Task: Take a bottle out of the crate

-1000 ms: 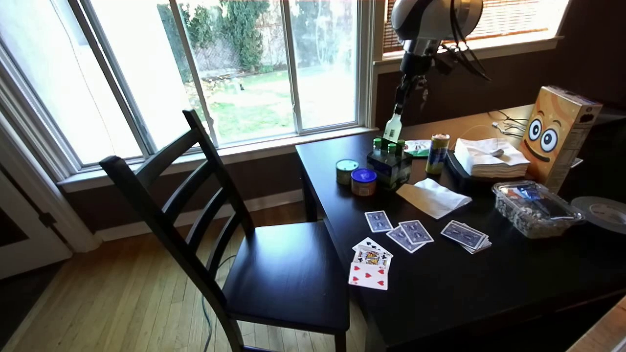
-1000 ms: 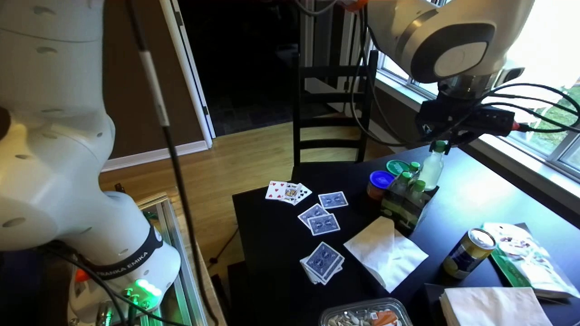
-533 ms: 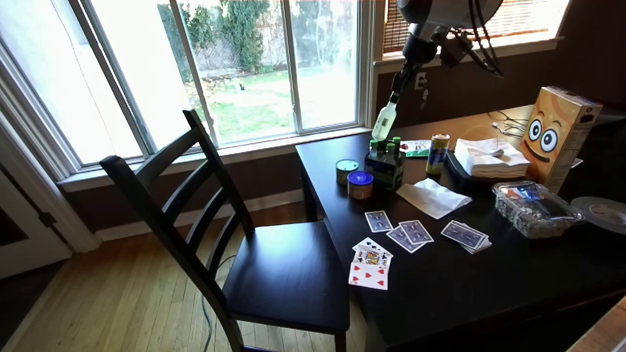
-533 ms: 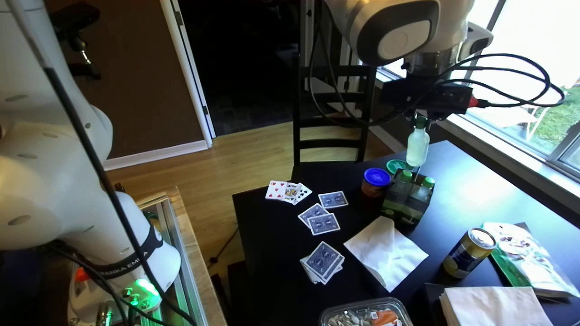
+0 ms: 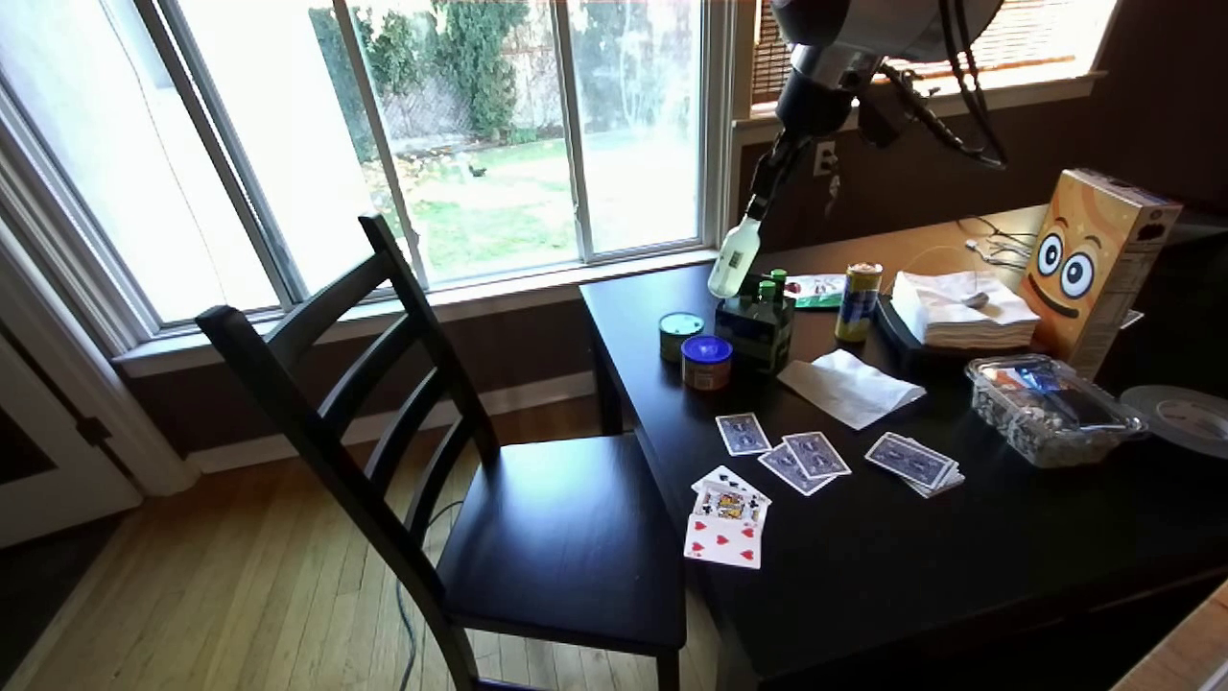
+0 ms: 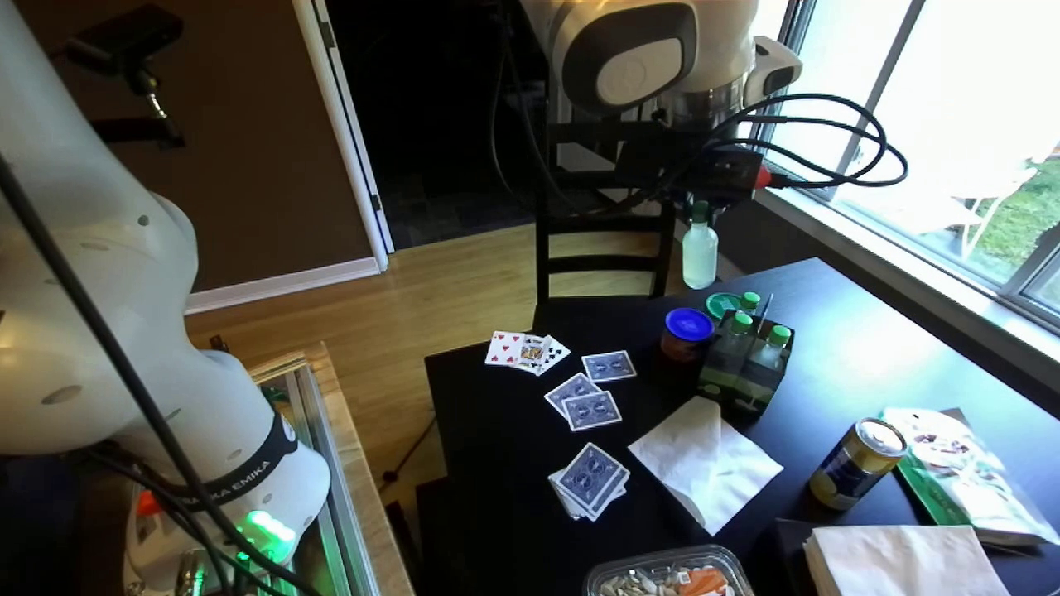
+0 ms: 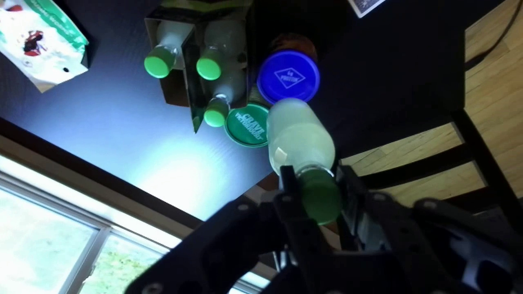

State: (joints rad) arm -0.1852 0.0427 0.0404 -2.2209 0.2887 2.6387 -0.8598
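Observation:
The bottle (image 5: pixel 736 257) is pale and cloudy with a green cap. It hangs tilted in an exterior view, and it also shows in an exterior view (image 6: pixel 700 258) and the wrist view (image 7: pixel 300 139). My gripper (image 7: pixel 318 176) is shut on its cap and neck; it also shows in both exterior views (image 5: pixel 758 203) (image 6: pixel 702 207). The bottle is in the air, outside the crate. The dark-green crate (image 5: pixel 751 334) stands on the table and shows in an exterior view (image 6: pixel 733 385) and the wrist view (image 7: pixel 198 8). Three green-capped bottles (image 7: pixel 209 68) stand in it.
Beside the crate stand a blue-lidded tin (image 5: pixel 707 365) and a green-lidded tin (image 5: pixel 681 338). A yellow can (image 5: pixel 859 302), a napkin (image 5: pixel 854 389), playing cards (image 5: pixel 742 435) and a clear tub (image 5: pixel 1050 413) are on the table. A chair (image 5: pixel 566 537) stands at its edge.
The gripper has lifted the bottle out of the crate and carried it sideways, away from the crate toward the chair side. The crate and the blue-lidded tin have shifted slightly.

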